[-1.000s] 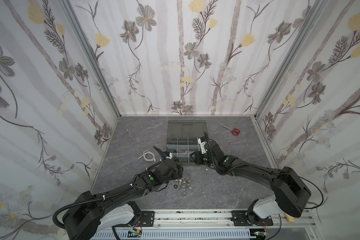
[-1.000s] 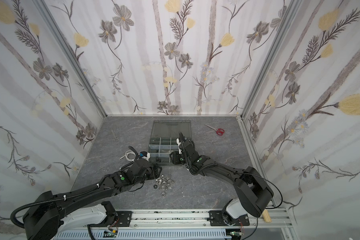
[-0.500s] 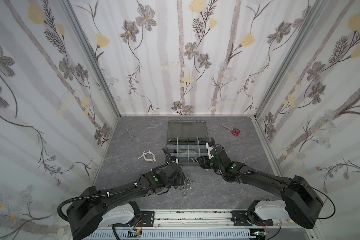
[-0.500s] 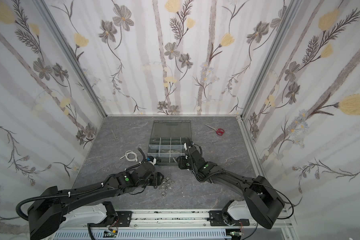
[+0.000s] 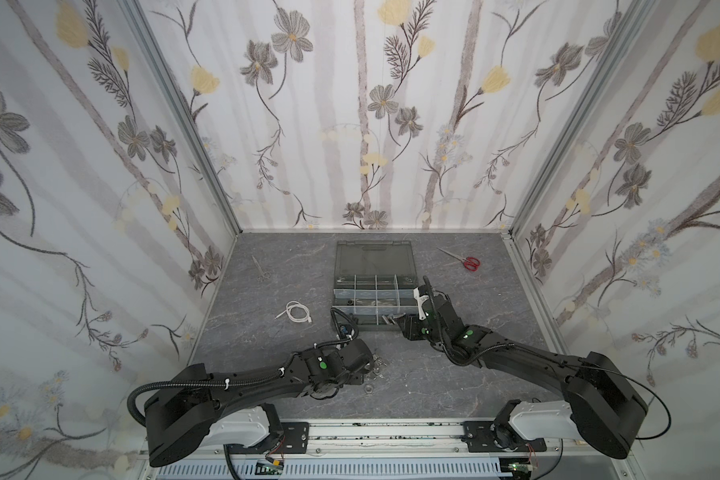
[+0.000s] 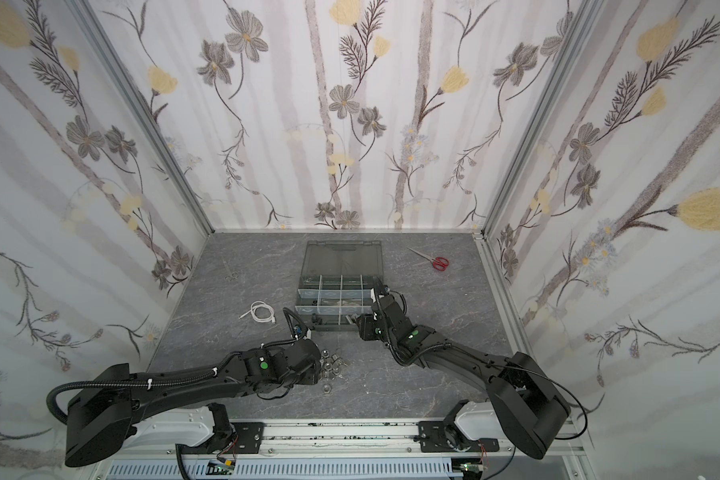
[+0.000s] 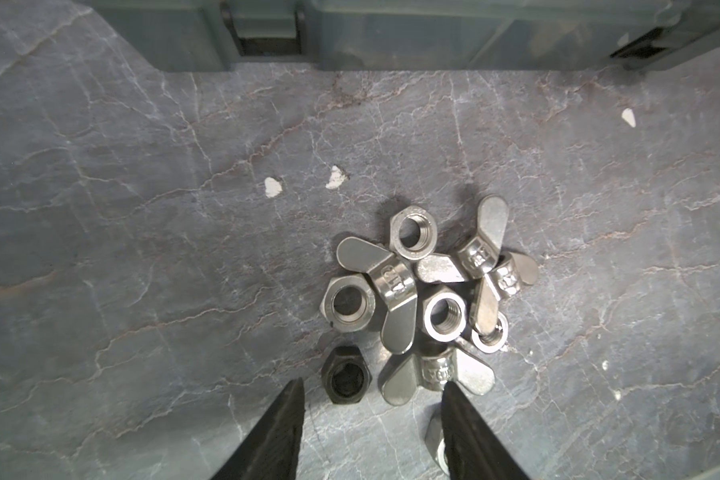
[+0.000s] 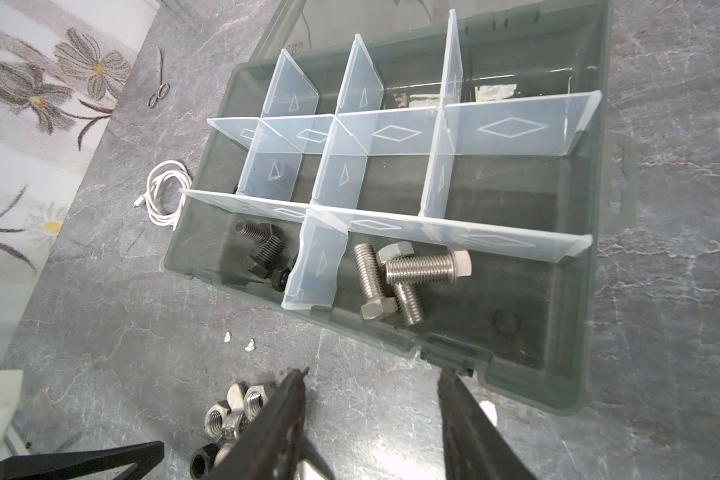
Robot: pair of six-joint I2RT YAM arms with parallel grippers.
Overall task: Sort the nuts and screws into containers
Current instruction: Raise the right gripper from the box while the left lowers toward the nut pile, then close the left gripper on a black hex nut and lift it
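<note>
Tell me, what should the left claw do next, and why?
Probably lower the left gripper and close on the black nut: it lies just ahead of the open jaws, the nuts are still on the table, while screws already sit in the case.

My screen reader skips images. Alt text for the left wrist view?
A pile of silver nuts, hex and winged, lies on the grey table, a black nut beside it. The left gripper hangs open just short of them; the case stands beyond.

Stamped marks on the wing nuts (image 7: 393,278); one appears to end in "12", others illegible. Dividers (image 8: 508,126) carry embossed diamonds and triangles.
</note>
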